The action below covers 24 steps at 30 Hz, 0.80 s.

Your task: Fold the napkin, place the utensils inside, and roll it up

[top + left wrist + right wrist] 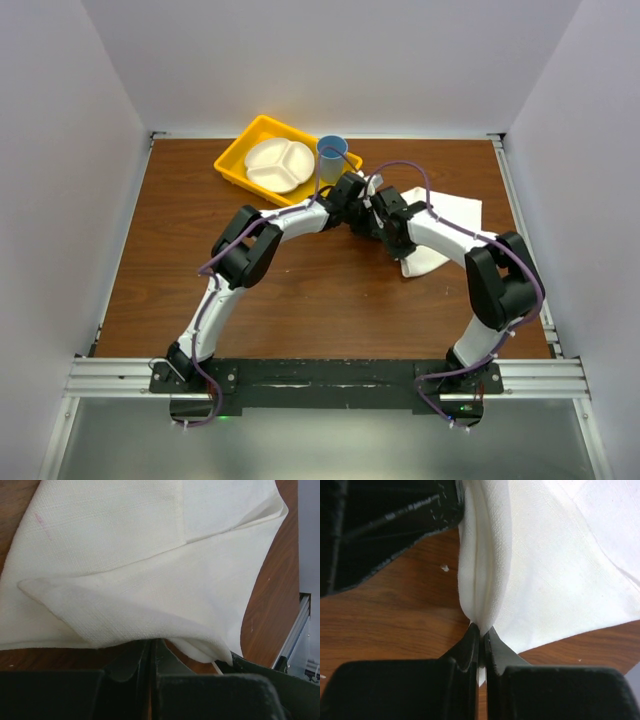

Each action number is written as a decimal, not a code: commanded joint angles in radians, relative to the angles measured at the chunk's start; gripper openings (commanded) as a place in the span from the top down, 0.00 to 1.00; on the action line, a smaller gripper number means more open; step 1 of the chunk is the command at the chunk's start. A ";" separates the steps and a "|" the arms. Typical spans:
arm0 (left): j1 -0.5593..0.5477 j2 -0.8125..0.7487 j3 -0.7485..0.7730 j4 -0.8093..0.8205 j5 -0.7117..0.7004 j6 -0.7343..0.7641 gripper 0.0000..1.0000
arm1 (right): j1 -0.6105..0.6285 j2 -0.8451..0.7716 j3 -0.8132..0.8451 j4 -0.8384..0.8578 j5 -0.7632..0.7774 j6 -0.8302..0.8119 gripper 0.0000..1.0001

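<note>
Brown tabletop (330,300) bears the limp napkin (455,215) (light, sure to sag), its edge pinched by the closed right gripper (481,630).

Bright, even light with soft shadows; the napkin (555,565) glares, near foreground blurred.

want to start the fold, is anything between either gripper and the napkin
Nothing visible does. The left gripper is shut empty and the right gripper is shut on the napkin, pinching a lifted edge. The tray and cup stand off to its left.
</note>
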State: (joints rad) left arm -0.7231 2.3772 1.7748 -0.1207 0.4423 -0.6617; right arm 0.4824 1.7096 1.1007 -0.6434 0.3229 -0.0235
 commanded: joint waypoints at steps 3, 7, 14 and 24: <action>-0.004 -0.096 -0.031 0.035 0.029 0.025 0.94 | -0.114 0.007 0.126 0.001 -0.320 -0.030 1.00; 0.005 -0.142 -0.089 0.041 0.021 0.031 0.94 | -0.148 0.079 0.175 -0.015 -0.503 -0.020 1.00; 0.027 -0.216 -0.138 0.039 0.001 0.039 0.94 | -0.212 0.137 0.176 0.027 -0.707 0.040 1.00; 0.027 -0.141 -0.054 0.059 0.016 -0.004 0.94 | -0.399 0.228 0.156 0.076 -0.962 0.123 1.00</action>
State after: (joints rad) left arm -0.6949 2.2276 1.6577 -0.1123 0.4419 -0.6544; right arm 0.1371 1.8992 1.2545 -0.6117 -0.4862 0.0498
